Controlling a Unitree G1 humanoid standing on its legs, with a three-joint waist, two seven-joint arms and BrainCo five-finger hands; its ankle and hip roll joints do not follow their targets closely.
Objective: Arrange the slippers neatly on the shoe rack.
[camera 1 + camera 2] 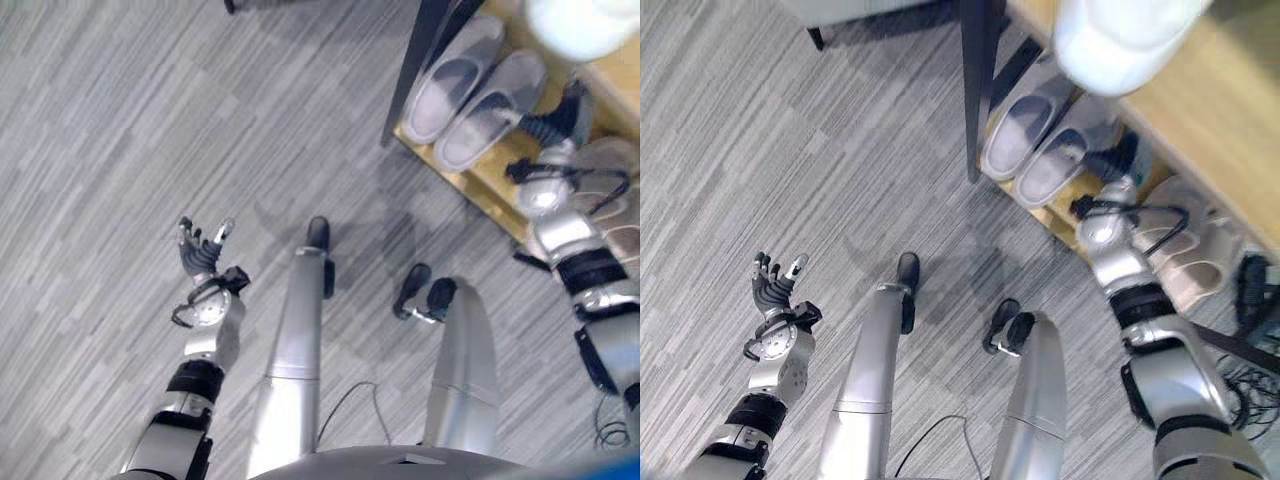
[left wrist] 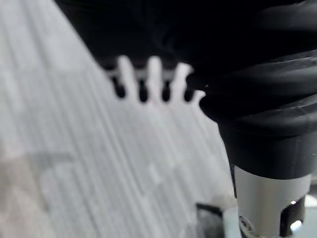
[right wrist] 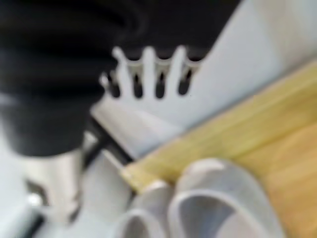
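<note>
Two grey slippers (image 1: 478,95) side by side on rack shelf (image 1: 500,185), beige pair (image 1: 1188,262) alongside

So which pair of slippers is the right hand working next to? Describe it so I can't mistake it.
Find the light wooden shoe rack beside its dark upright post. On the low shelf next to that post lies a pair of grey closed-toe slippers, side by side. The beige slippers lie farther from the post, beyond the right hand.

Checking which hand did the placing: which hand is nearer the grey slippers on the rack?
Right. The right hand reaches in just beside the grey slippers on the shoe rack; the left hand hangs over bare floor, far away.
</note>
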